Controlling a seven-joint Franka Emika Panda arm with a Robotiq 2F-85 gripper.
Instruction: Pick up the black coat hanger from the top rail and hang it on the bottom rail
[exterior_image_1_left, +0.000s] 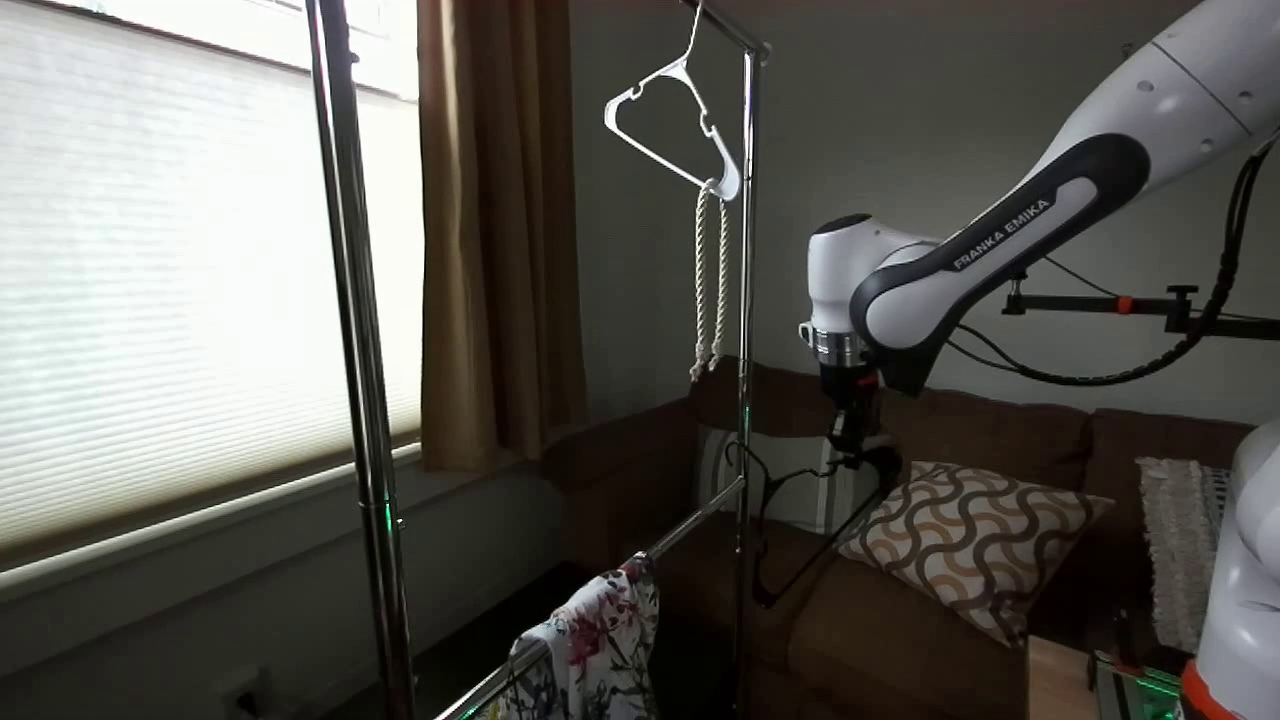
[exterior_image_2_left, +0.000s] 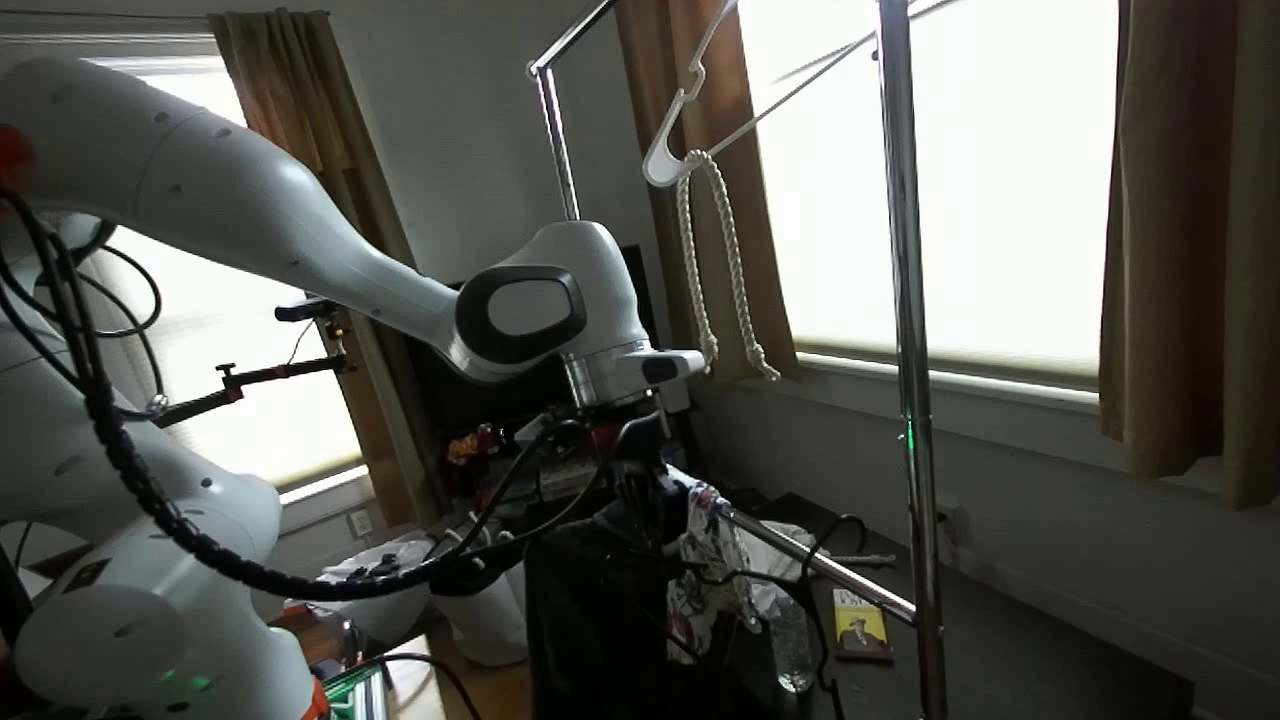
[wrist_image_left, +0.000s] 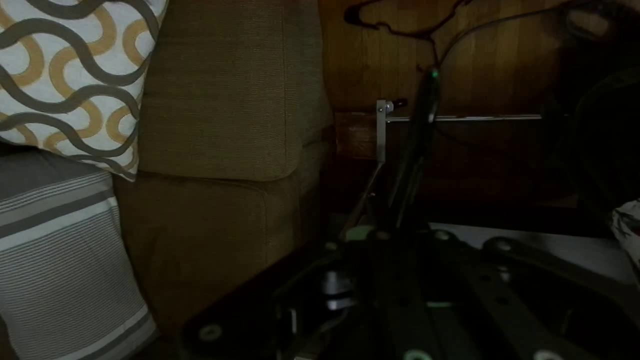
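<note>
Gripper (exterior_image_1_left: 850, 458) pinches the black coat hanger (exterior_image_1_left: 823, 549) near one corner

In an exterior view, its hook lies at nine o'clock from the gripper. The bottom rail (exterior_image_1_left: 700, 517), floral cloth (exterior_image_1_left: 602, 630) draped over it, runs at eight; whether the hook touches it, I cannot tell. The white hanger (exterior_image_1_left: 655, 155) hangs at eleven, below the top rail (exterior_image_1_left: 730, 25).

My white arm shell (exterior_image_1_left: 1130, 105) has round recesses (exterior_image_1_left: 1145, 86). Higher than my gripper (exterior_image_1_left: 848, 461), a black panel (exterior_image_1_left: 1112, 155) carries white FRANKA EMIKA lettering (exterior_image_1_left: 1001, 235); directly above the gripper is a silver collar (exterior_image_1_left: 838, 347). The gripper is black, with exposed screws (wrist_image_left: 210, 332). A ribbed black cable (exterior_image_2_left: 330, 588) extends toward it; an orange-red band (exterior_image_1_left: 1200, 698) sits well apart.
</note>
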